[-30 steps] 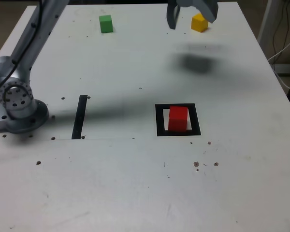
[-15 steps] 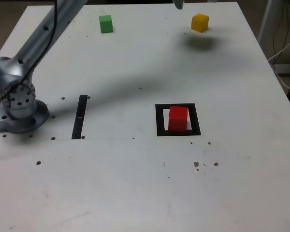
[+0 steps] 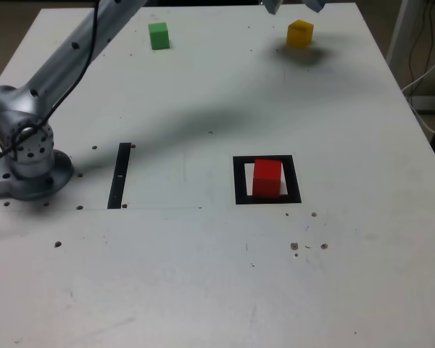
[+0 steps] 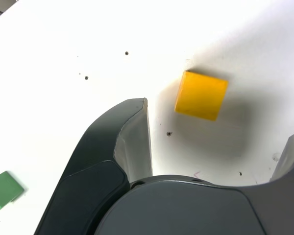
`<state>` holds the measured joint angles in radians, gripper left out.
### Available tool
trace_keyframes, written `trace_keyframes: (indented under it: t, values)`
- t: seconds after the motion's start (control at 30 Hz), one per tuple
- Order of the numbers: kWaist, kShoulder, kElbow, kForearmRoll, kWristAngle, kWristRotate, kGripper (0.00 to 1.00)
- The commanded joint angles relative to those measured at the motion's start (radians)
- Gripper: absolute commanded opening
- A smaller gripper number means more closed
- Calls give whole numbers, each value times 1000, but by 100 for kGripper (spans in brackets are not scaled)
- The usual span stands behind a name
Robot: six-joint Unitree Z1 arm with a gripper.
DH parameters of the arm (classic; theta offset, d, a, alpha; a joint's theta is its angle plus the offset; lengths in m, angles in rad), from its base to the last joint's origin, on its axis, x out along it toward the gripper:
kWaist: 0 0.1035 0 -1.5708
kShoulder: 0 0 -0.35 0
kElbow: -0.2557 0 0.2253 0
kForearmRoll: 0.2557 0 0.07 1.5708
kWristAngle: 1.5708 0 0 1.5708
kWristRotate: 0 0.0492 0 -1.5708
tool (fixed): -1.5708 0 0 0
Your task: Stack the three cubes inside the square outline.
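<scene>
The red cube point(image 3: 267, 178) stands inside the square outline point(image 3: 239, 181) near the table's middle. By the far edge sits the yellow cube point(image 3: 300, 33), and the green cube point(image 3: 159, 35) sits further toward the exterior view's left. My gripper point(image 3: 291, 6) hovers over the yellow cube, with only its fingertips showing at the picture's top edge. In the wrist view the gripper point(image 4: 223, 117) is open, and the yellow cube point(image 4: 201, 95) lies on the table just beyond the gap, closer to one dark finger point(image 4: 132, 142). The green cube point(image 4: 2, 192) shows at that picture's edge.
A narrow black strip point(image 3: 119, 175) lies on the table beside the arm's grey base point(image 3: 29, 159). Cables point(image 3: 428, 65) hang off the table's edge on the exterior view's right. Small dark specks dot the white tabletop.
The gripper has shifted toward the far edge until it is almost out of the exterior view. Its shadow has slid up against the yellow cube. None of the cubes moved.
</scene>
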<state>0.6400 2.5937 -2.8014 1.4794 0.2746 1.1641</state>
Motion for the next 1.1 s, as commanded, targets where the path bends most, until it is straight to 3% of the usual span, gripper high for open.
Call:
trace_keyframes:
  t: [0.0, 0.4, 0.63, 0.77, 0.93, 1.07]
  values:
    - [1, 23, -20, -23, 2, 6, 96]
    - [1, 91, -19, -76, 2, 18, 92]
    - [1, 102, -11, -112, -3, 14, 85]
    - [1, 103, -12, -130, -14, 1, 75]
    - [1, 101, -7, -141, -23, -20, 53]
    - [-1, 102, 10, -143, -25, -23, 46]
